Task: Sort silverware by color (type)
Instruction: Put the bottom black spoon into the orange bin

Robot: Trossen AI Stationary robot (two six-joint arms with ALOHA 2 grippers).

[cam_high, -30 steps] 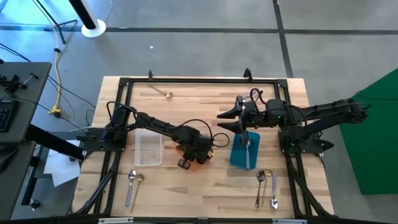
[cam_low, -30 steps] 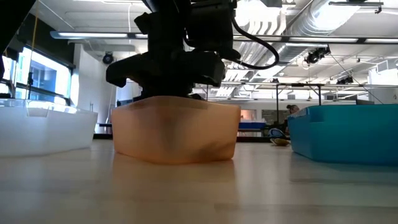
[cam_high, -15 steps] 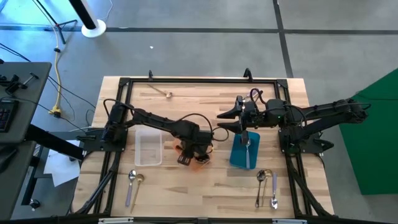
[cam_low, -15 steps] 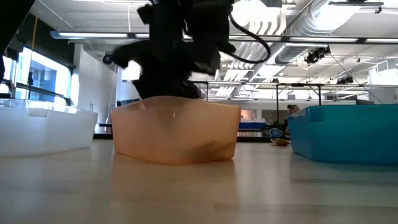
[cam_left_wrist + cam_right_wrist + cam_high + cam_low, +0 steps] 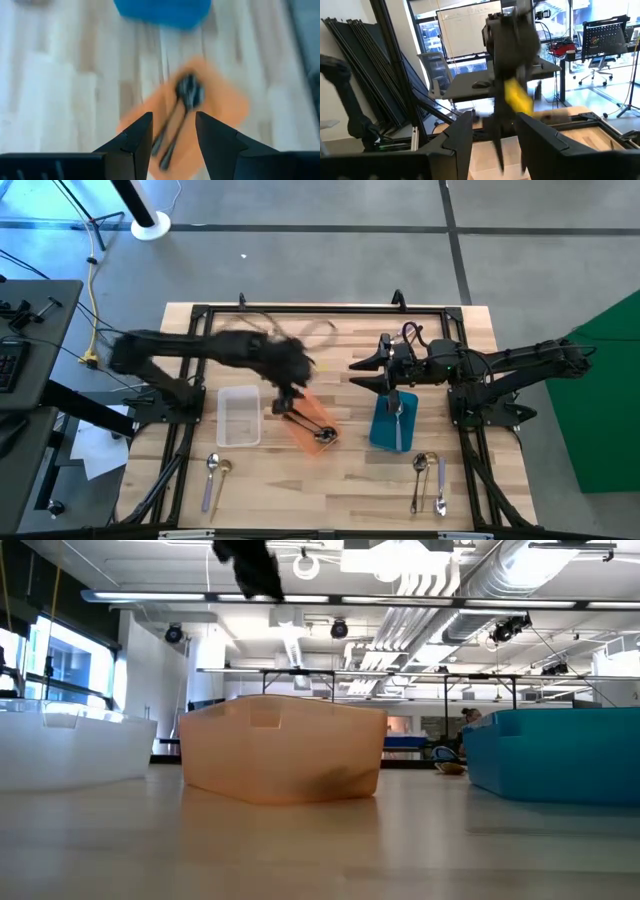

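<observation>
Left tool (image 5: 172,132) released, above orange tray (image 5: 310,423) holding dark spoons (image 5: 322,433); no writing legible.

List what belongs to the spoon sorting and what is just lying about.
Job: black metal spoons in orange plastic tray; silver spoon in blue tray; clear tray; loose spoons at near-left corner; loose spoons at near-right corner; lone spoon at far edge.
Lying about: yellow cable, white round base, on floor.

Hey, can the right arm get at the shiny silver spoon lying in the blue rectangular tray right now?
Probably yes. The right gripper hangs open and empty just behind the blue rectangular tray, the shiny silver spoon lies uncovered, and the left gripper is off by the orange tray.
</observation>
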